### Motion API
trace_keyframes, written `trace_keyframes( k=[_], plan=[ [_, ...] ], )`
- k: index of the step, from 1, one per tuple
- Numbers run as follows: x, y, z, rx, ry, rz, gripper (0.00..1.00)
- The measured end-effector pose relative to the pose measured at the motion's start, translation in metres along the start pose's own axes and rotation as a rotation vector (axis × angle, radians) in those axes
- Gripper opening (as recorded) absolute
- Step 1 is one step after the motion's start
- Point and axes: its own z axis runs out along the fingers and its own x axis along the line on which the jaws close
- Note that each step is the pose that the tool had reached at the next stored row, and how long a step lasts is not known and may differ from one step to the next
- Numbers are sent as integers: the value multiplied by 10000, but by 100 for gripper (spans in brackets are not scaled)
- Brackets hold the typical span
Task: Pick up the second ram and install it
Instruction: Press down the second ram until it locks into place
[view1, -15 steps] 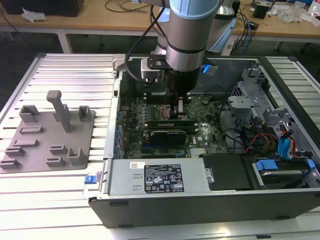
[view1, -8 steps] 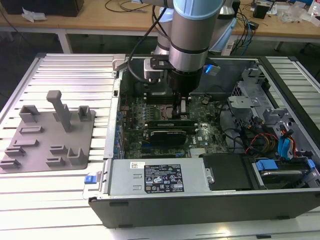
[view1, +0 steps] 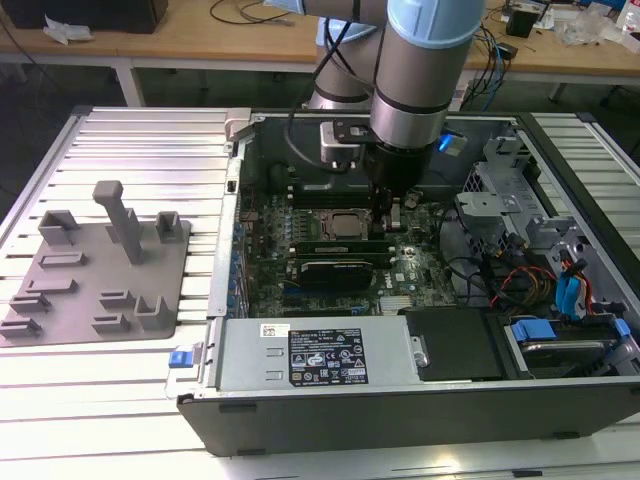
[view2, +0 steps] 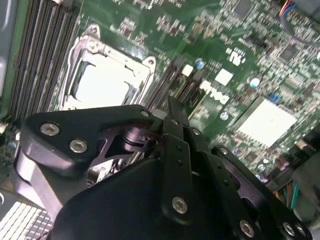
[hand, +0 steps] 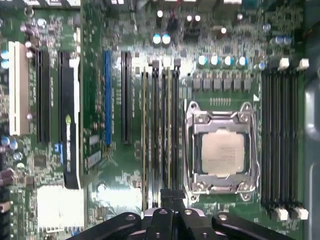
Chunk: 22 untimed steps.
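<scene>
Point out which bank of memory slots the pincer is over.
The bank between the processor socket and the blue expansion slot; the pincer sits at its end. The other bank lies beyond the socket.

The arm (view1: 425, 60) comes down near-vertically from the top of the exterior view, its pale blue and silver wrist segments stacked one over the other, a lit blue ring at the wrist's lower edge. Below it the black gripper (view1: 388, 205) points straight down. In both wrist views the gripper's black linkage bars spread out to either side while the fingers (hand: 172, 197) meet in the middle, drawn close together into a narrow tip. In the second wrist view the fingers (view2: 176, 117) likewise stand pressed near one another, with bolts along the gripper (view2: 172, 114) body.
</scene>
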Motion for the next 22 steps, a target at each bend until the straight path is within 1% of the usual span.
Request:
trace_keyframes(
  k=[2,3,16,20,21,22],
  plan=[
    [-2,-44,29,0,1,4,8],
    [-5,-50,40,0,1,4,8],
    [-12,-61,104,2,4,5,8],
    [-13,-60,101,3,-4,6,8],
    [-15,-60,89,5,-17,6,8],
    [-15,-60,48,3,-1,6,8]
  ],
)
